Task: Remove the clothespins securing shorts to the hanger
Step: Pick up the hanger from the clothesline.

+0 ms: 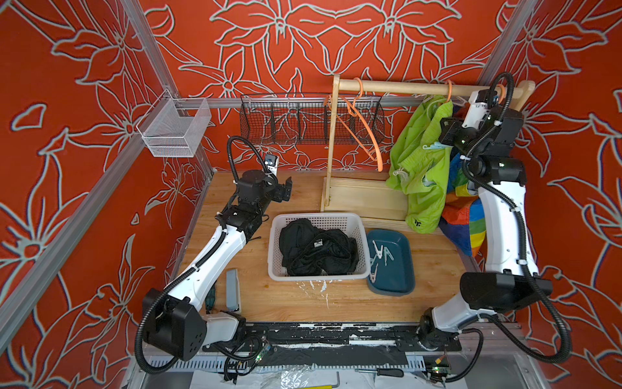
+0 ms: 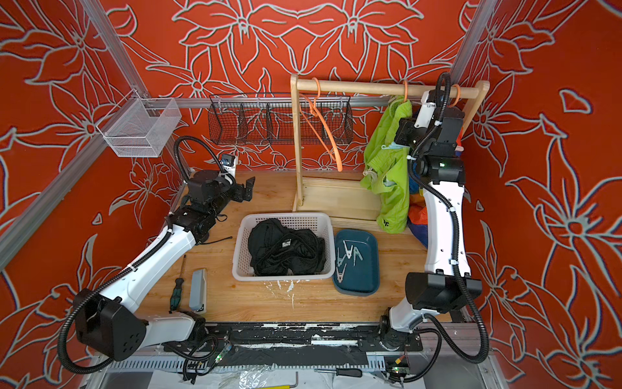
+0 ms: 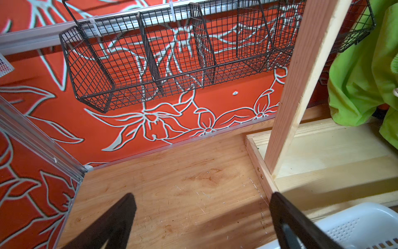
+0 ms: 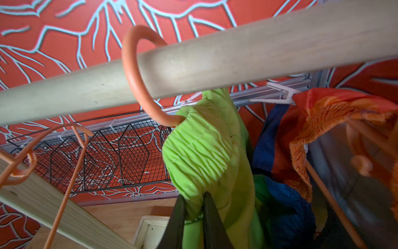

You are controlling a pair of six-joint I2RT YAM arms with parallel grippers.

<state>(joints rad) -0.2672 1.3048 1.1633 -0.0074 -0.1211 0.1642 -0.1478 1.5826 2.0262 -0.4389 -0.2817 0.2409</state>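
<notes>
Right tool (image 4: 195, 199) is up under the rail (image 1: 404, 88), clenched on a fold of the green shorts (image 1: 420, 175), right where a pale blue peg (image 1: 435, 147) juts out. Fabric shows between the fingers. Whether the peg's handles are in the pinch too, I can't tell. It's the right spot, since that peg pins the shorts to their orange hanger (image 4: 129, 69).

Left tool (image 3: 201, 195) hangs released, jaws wide, high over the tabletop (image 3: 172, 183), well apart from the action.

Black shorts (image 1: 316, 249) lie in the white basket (image 1: 316, 220), loose pegs (image 1: 380, 254) in the blue tray (image 1: 397, 269) beside it. The rainbow shorts (image 1: 461, 219) hang just behind, with a white peg (image 4: 280, 97) on them.
</notes>
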